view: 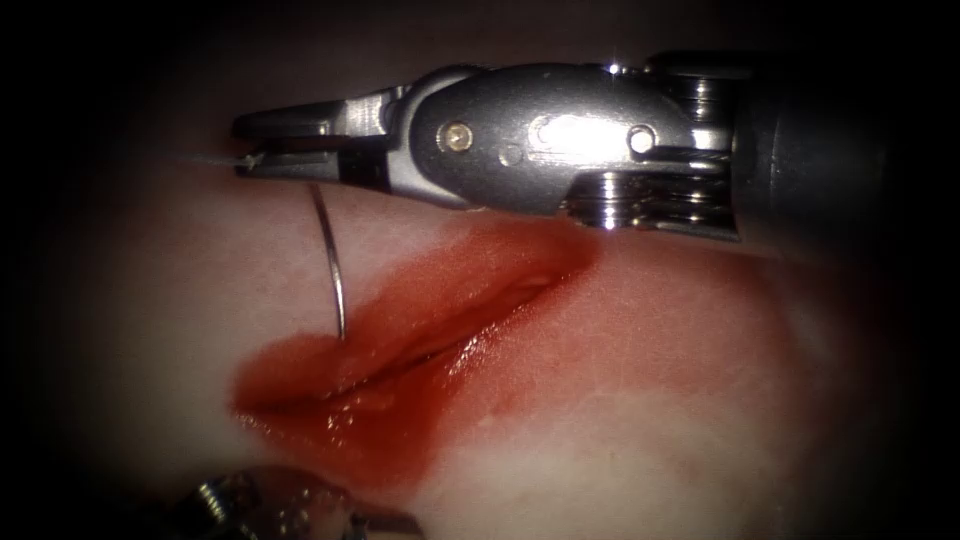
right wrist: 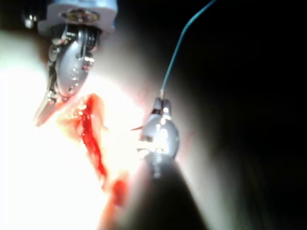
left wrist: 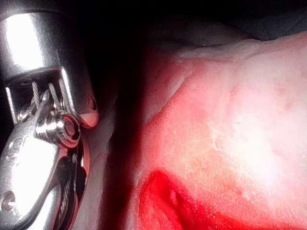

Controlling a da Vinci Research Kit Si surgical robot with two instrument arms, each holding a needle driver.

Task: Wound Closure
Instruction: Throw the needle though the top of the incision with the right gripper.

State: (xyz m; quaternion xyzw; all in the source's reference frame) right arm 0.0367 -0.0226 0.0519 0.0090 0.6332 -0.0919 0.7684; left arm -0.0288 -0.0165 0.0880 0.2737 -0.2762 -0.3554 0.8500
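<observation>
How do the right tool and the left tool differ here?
The right tool grips the needle near its tail end; the left tool holds nothing visible. In the endoscope view the right tool lies above the cut, the left tool below. The needle's tip meets the cut's left edge; whether it enters the tissue is unclear. Both are metal.

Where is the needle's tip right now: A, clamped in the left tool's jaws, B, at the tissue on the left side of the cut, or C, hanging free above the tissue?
B: the needle, held near its back end by the right tool, curves down to meet the tissue left of the cut.
</observation>
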